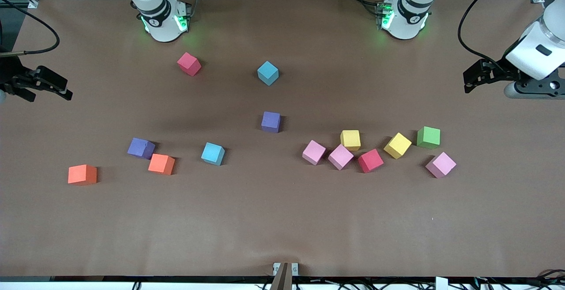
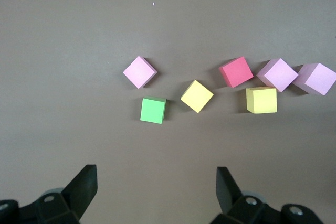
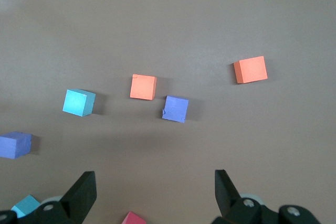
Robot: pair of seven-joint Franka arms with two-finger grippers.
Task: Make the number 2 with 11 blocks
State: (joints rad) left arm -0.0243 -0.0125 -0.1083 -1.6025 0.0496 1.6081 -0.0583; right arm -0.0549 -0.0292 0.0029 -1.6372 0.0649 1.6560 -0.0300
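The blocks (image 1: 340, 156) lie scattered on the table, far from both claws. The left claw (image 1: 468, 82) and right claw (image 1: 62, 89) hang open, holding nothing.

Both arms are glossy white with black joint bands and green lights glowing at their bases. Black cables loop to each matte black claw: left claw (image 1: 471, 79), right claw (image 1: 62, 88).

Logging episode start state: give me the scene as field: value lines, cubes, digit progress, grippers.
cubes: fourteen loose on the table
cluster: three pink, two yellow, a red cube, a green cube, toward the left arm's end
spread: two orange, two purple, two blue, one red, toward the right arm's end
digit: not started
left gripper: open, empty, waiting
right gripper: open, empty, waiting
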